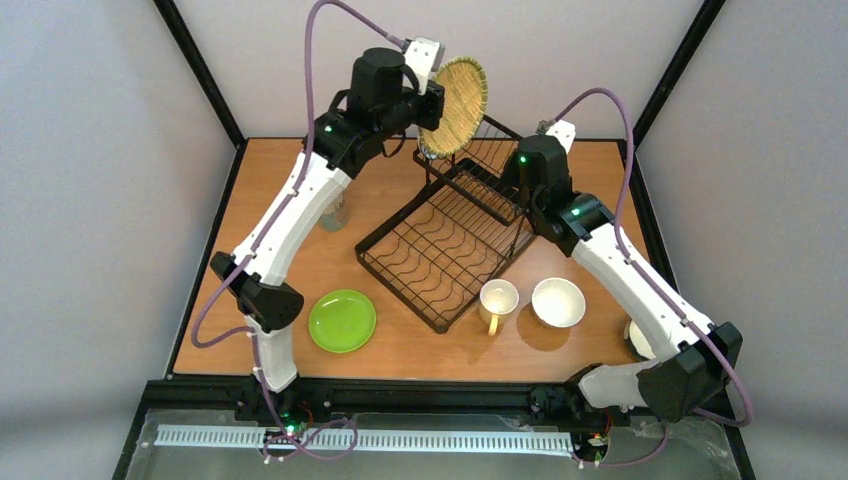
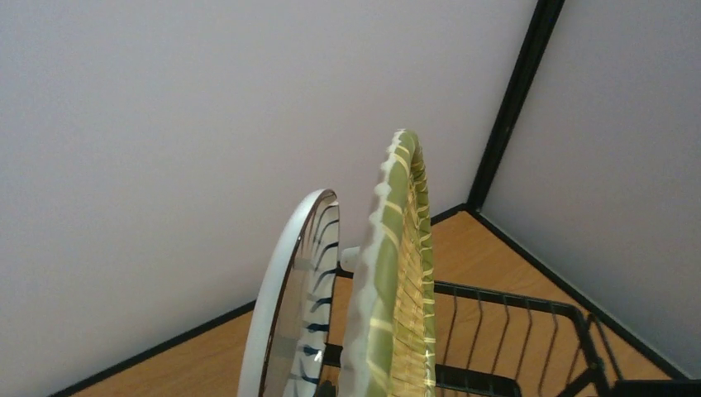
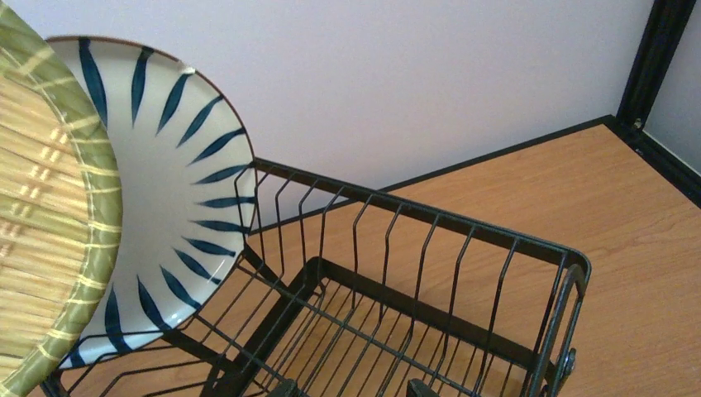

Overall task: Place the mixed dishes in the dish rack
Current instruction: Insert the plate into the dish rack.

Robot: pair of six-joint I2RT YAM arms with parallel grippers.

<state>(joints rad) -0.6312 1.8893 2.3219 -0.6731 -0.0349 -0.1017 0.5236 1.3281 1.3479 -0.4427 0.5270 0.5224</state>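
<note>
The left gripper (image 1: 432,100) is clamped on the rim of the woven bamboo plate (image 1: 458,105), holding it on edge over the far end of the dish rack (image 1: 440,250), just beside the striped plate (image 3: 165,190) standing there, faces parallel. The wires lie straight below it, so lowering looks like the left arm's job. The right gripper (image 1: 520,195) hangs over the basket section, jaws apart and empty.

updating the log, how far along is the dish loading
Done: the striped plate stands in the dish rack. In hand: the left gripper holds the bamboo plate upright over it. Left: at least the lime-green plate, a mug and a bowl on the table.
</note>
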